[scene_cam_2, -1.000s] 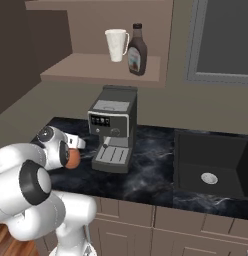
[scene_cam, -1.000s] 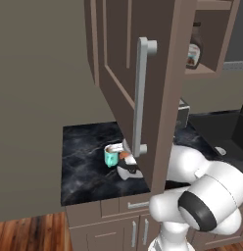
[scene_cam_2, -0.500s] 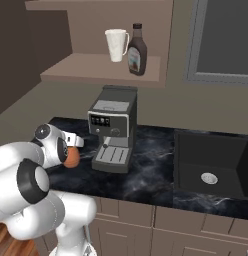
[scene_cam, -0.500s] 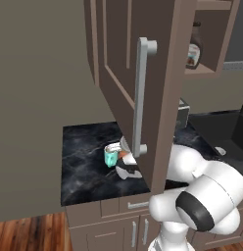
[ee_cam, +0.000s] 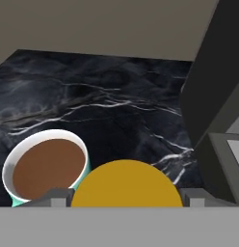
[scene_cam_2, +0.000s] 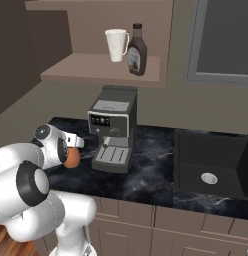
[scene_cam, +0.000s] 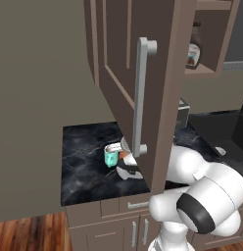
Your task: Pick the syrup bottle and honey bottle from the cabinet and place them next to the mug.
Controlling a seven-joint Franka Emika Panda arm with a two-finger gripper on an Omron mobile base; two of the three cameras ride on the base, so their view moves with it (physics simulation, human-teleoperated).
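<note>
Honey bottle (ee_cam: 125,184) in claw, beside mug (ee_cam: 44,169), above black marble counter (ee_cam: 112,111).

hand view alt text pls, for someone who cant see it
The claw is shut on the honey bottle, whose round yellow cap sits between the fingertips. Just beside it stands the teal mug of brown liquid on the black marble counter.

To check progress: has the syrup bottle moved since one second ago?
No. The syrup bottle stands at the same spot in the cabinet, close beside the white cup.
</note>
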